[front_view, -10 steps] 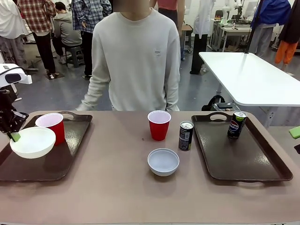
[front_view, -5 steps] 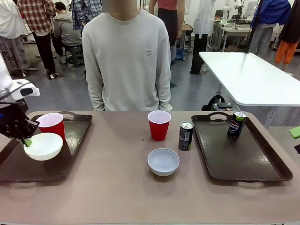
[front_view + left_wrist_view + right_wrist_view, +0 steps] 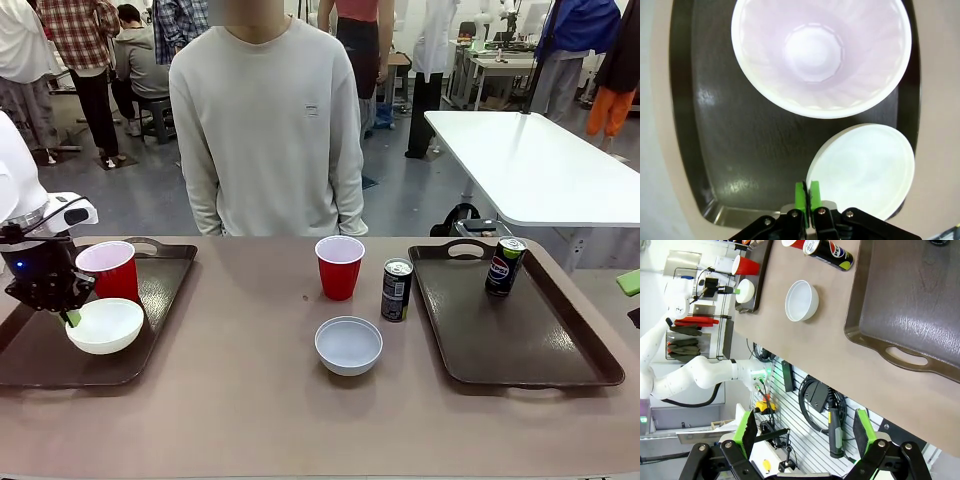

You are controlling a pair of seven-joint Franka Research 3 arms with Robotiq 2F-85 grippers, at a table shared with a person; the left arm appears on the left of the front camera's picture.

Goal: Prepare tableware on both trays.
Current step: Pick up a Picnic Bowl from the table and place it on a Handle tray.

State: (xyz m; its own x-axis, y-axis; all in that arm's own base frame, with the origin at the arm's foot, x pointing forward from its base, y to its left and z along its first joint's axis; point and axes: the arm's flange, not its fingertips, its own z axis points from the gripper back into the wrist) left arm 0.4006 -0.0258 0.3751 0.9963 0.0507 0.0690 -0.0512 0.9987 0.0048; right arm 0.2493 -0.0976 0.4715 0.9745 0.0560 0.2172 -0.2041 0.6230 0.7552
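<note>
The jaws of the left gripper (image 3: pixel 72 317) are closed on the rim of the white bowl (image 3: pixel 105 325), the thin rim being pinched between the green pads (image 3: pixel 800 194). The jaws of the right gripper (image 3: pixel 805 432) are held wide apart with nothing between them.

The word "pepsi" and the round logo can be read on the Pepsi can (image 3: pixel 505 266), which stands upright at the far end of the right tray (image 3: pixel 520 340). On the dark can (image 3: pixel 397 289), standing on the table (image 3: pixel 250 410) just left of that tray, the word "pepsi" and the logo can also be made out. A small mark on the chest of the person's sweater (image 3: pixel 265 130) is too small to be read.

Compared with a second ago, the white bowl has been carried rightward from the left edge of the left tray (image 3: pixel 150 320) and lowered. It is now seen level over the tray's near middle, just near of the red cup (image 3: pixel 108 268); whether it rests on the tray cannot be told. The person still stands upright. The second red cup (image 3: pixel 339 266), the grey-blue bowl (image 3: pixel 348 344) near of it and both cans have not been moved.

The left arm's wrist is held over the left part of the left tray, fingers pointing straight down. The right gripper is held off the table's right side, beyond the right tray's handle end.
</note>
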